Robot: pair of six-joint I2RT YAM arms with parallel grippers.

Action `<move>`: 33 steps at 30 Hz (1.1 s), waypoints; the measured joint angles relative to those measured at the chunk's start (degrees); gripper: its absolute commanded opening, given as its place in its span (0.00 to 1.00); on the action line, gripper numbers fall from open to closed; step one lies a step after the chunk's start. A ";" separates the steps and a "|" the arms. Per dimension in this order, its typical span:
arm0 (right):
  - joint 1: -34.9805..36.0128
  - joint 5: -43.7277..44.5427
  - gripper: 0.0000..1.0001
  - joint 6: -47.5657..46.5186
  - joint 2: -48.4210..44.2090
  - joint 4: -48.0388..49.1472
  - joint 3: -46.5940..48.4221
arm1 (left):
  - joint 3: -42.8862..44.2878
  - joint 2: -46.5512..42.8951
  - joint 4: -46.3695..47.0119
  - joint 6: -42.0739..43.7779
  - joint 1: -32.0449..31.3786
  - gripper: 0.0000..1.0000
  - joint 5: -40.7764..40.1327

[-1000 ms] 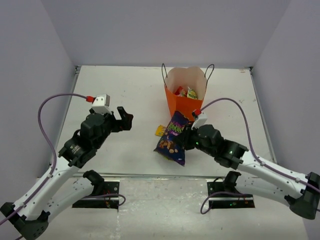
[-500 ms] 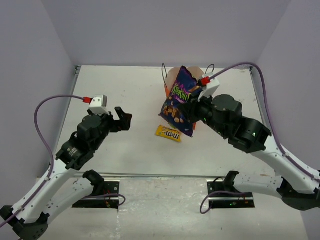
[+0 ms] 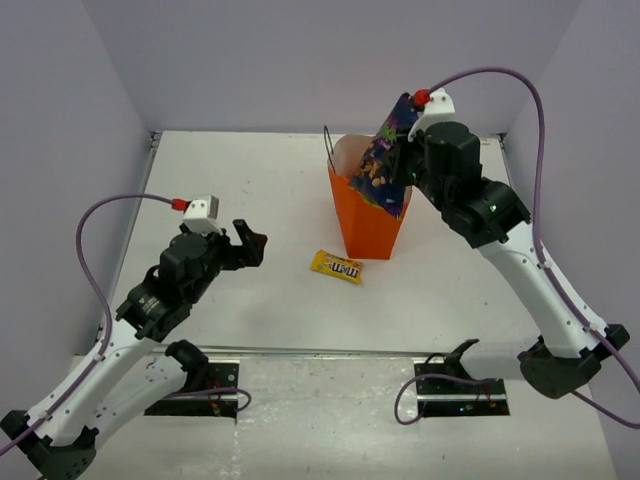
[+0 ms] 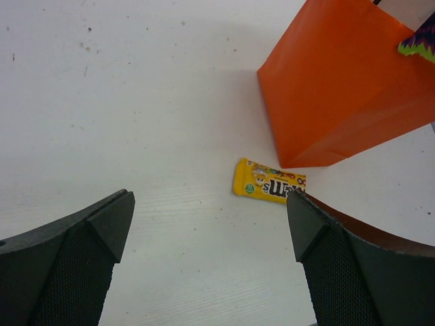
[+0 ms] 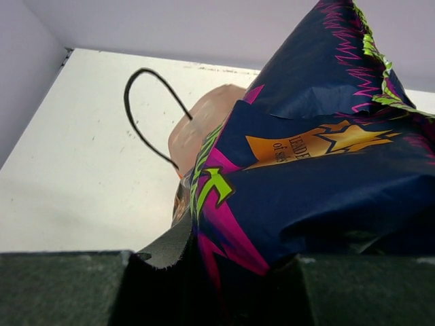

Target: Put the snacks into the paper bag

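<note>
Right now we are pinching the large dark purple nut bag (image 3: pixel 383 165) in our right hand (image 3: pixel 402 160), the fingers pressed onto the packet's upper part, and we are hanging it slantwise above the mouth of the paper bag (image 3: pixel 366 222). We are holding it this high because the orange bag is standing upright and tall, so the packet can only go in from above. Its lower end is overlapping the pale rim on the right side, though we cannot tell whether it is already dipping inside. One thin black cord handle (image 5: pixel 146 115) is arching clear on the left side, out of the way.

The nut bag is looking glossy and creased where we are gripping it. It is dark purple with magenta and lime lettering, an orange star banner and a lime zigzag edge.

Our left hand (image 3: pixel 245 243) is hovering over the tabletop (image 3: pixel 250 180) with its fingers spread wide and nothing between them. It is pointing toward the small yellow pack (image 4: pixel 270 185), which is lying flat near the paper bag's base. We are judging that pack to be the next pick.
</note>
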 measured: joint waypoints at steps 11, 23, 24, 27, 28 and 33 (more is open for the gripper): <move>-6.03 -1.95 0.02 -1.49 8.28 -0.59 13.38 | -1.49 1.49 0.98 -0.20 0.00 1.00 1.70; -6.67 -1.25 0.99 -3.15 11.69 3.37 21.00 | -2.10 2.97 1.90 -0.20 0.00 1.00 2.86; -6.71 -1.22 0.99 -3.19 11.67 3.56 21.57 | -2.10 3.02 1.97 -0.20 0.00 1.00 2.89; -6.71 -1.27 0.99 -3.19 11.21 4.31 22.34 | -2.12 3.50 2.23 -0.20 0.00 1.00 2.97; -6.71 -1.29 0.99 -3.17 10.88 4.31 22.27 | -2.19 3.85 2.49 -0.22 0.00 1.00 3.15; -6.71 -1.77 0.99 -2.25 5.81 4.90 17.07 | -4.31 6.64 5.95 -0.35 0.00 1.00 4.83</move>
